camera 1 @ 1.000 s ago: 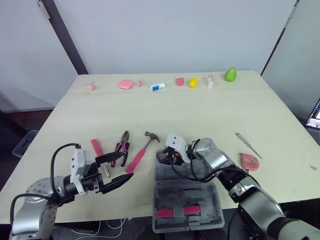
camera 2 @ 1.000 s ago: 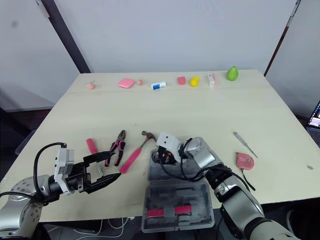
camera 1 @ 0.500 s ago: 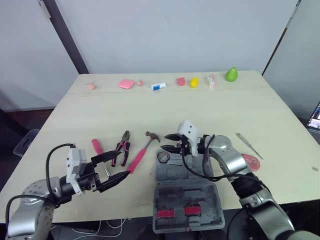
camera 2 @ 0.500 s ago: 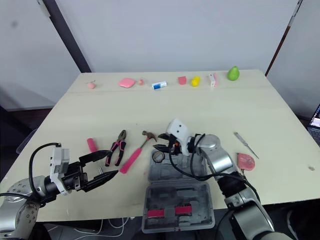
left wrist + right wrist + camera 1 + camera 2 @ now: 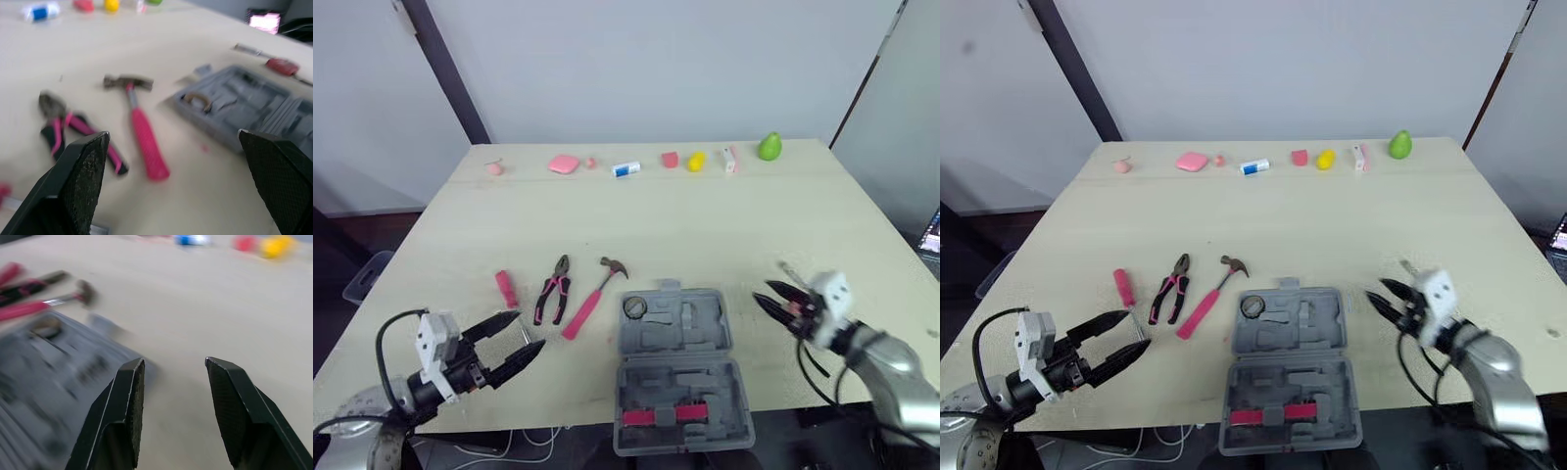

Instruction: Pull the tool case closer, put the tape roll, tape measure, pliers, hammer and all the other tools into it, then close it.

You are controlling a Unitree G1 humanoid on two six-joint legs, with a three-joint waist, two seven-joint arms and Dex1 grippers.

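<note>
Currently the tool case (image 5: pixel 700 331) lies open at the near edge of the tabletop (image 5: pixel 656 220), roughly centred between the arms, with the lid half toward the robot. The tape roll (image 5: pixel 635 307) already sits in the tray's far-left compartment. The hammer (image 5: pixel 590 300) lies just left of the case, head away from the robot. The pliers (image 5: pixel 552 290) are beside it further left, then a pink-handled tool (image 5: pixel 505 289). The tape measure (image 5: pixel 281 66) is red and shows in the left wrist view beyond the case, near a thin metal tool (image 5: pixel 247 48).

The left pincer (image 5: pixel 529 330) is spread wide and empty, low over the tabletop near the pliers' handles. The right pincer (image 5: pixel 764 294) is also parted and empty, to the right of the case, fingers pointing toward it.

The step in hand looks like fetching the next tool — likely the tape measure, for the right arm. To do it well:
- Turn the pincer toward the tool.
- Come down with the fingers straddling its body and close firmly.
- Lift clear of the case wall before setting it in a free compartment.

The left arm could take the pliers or hammer by the handle — mid-length, so it does not tip.
</note>
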